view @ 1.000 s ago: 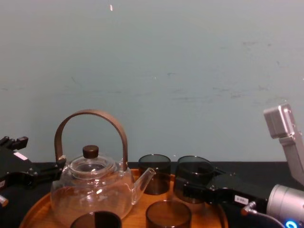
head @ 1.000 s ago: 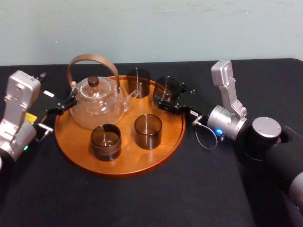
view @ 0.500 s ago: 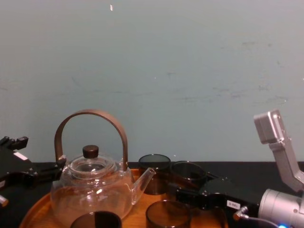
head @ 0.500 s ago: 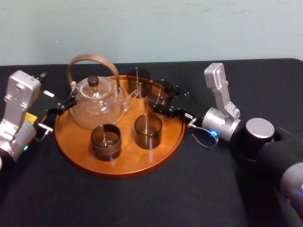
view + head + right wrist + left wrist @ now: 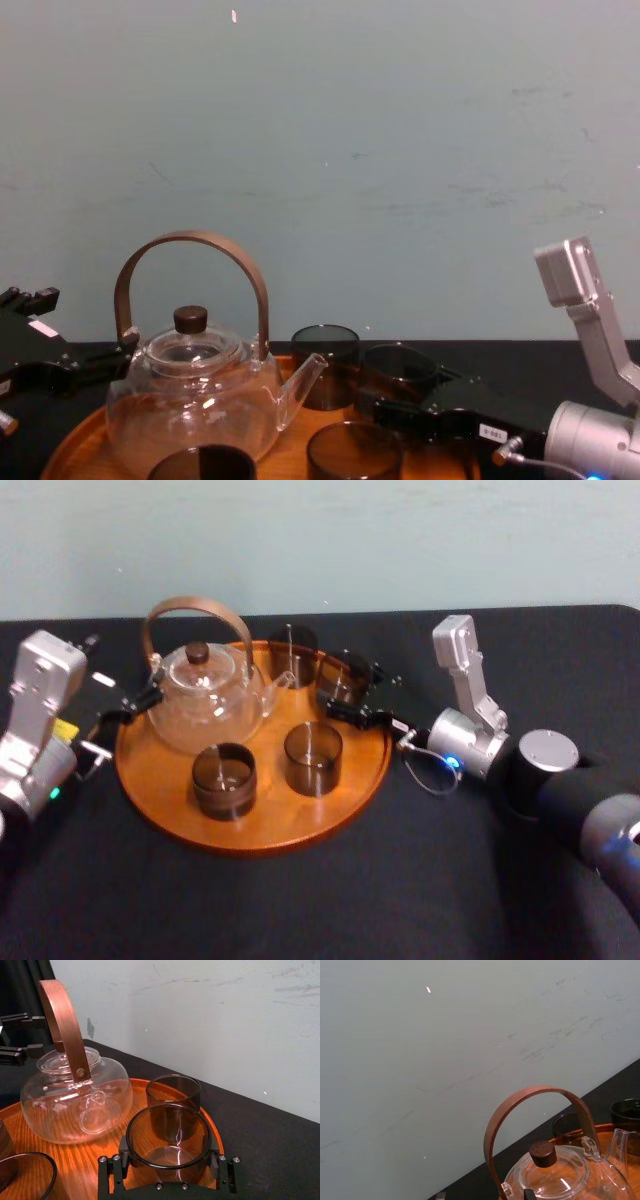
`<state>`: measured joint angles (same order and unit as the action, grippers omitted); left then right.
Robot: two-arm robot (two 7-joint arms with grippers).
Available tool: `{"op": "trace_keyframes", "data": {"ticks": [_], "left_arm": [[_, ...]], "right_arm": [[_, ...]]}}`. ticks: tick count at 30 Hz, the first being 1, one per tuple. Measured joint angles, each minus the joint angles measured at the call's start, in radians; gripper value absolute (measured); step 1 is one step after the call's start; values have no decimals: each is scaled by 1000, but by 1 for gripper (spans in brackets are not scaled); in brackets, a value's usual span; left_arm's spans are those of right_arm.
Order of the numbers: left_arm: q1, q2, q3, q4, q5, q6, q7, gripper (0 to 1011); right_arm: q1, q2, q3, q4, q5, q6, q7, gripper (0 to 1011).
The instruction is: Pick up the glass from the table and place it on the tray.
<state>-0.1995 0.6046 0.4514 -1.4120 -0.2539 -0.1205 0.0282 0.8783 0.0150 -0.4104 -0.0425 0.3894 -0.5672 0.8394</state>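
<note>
With the right gripper (image 5: 350, 688) clamped on the glass (image 5: 167, 1132) just inside the tray's (image 5: 250, 830) right rear rim, ease down until seated. Release without nudging the second glass (image 5: 173, 1087) behind; leave the open left gripper (image 5: 135, 702) by the left rim.

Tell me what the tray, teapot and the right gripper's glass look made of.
The tray: wood seemingly, orange-brown with visible grain, satin sheen. The teapot: clear glass body, see-through with highlights; brown handle looks wooden. The glass in the right gripper: dark smoked glass, translucent, glossy rim. The left gripper idles beside the teapot.
</note>
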Motion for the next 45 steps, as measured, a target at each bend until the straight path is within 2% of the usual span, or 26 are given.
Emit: {"op": "trace_keyframes", "data": {"ticks": [17,18,21,28,36,45], "left_arm": [[0,0,0,0,0,0,0,1009],[0,0,0,-1,0,-1,0,1009],[0,0,0,0,0,0,0,1009],[0,0,0,0,0,0,0,1010],[0,0,0,0,0,0,0,1010],[0,0,0,0,0,0,0,1010]], "right_arm": [[-25,8,27,-52,-33,27,-10,906],[-42,23,0,-93,-9,53,-5,906],[-112,60,-8,-254,-4,113,-36,906],[-167,91,3,-383,-21,163,-60,906],[-174,93,16,-398,-38,173,-59,906],[-155,73,32,-347,-53,161,-42,906]]}}
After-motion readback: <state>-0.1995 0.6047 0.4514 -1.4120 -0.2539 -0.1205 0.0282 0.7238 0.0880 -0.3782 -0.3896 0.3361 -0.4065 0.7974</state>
